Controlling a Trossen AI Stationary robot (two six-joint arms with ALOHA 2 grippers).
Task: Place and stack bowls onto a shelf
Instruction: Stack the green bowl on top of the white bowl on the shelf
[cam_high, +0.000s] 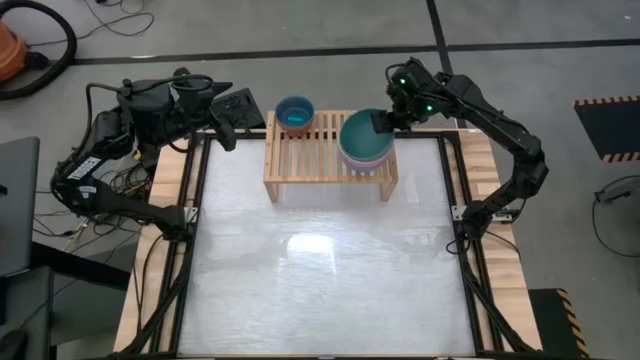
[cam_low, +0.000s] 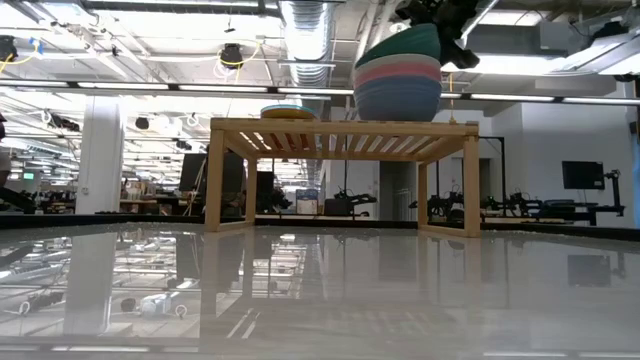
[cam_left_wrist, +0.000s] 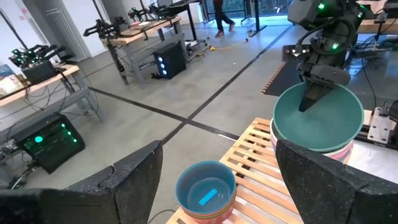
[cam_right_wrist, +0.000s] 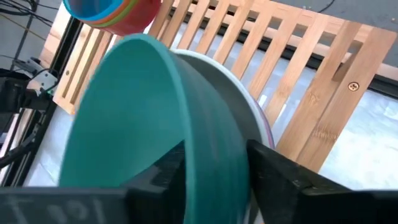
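Note:
The light-wood slatted shelf (cam_high: 325, 160) stands at the table's far side. On its left end sits a stack of the smaller bowls (cam_high: 295, 113), cyan on top (cam_left_wrist: 206, 186). On its right end stands a stack of larger bowls (cam_low: 398, 98): slate blue at the bottom, then pink and cream. The dark teal bowl (cam_high: 362, 135) lies tilted on top. My right gripper (cam_high: 384, 122) is part open astride the teal bowl's far-right rim. My left gripper (cam_high: 228, 130) hovers open, left of the shelf and off the table's far-left corner. My right gripper straddles the dark teal bowl's rim (cam_right_wrist: 211, 165), one finger (cam_right_wrist: 163, 174) inside the bowl and one (cam_right_wrist: 280, 171) outside its wall. It comes slanting down from the far right. The bowl is tilted, gripper side raised, its opposite side resting in the cream bowl (cam_low: 392, 63).
The glossy white table top (cam_high: 320, 270) stretches in front of the shelf. Dark frame rails (cam_high: 470, 270) run along its sides. The shelf's middle slats (cam_high: 322, 140) between the two stacks are bare. Cables and arm bases sit off the far-left corner (cam_high: 110, 170).

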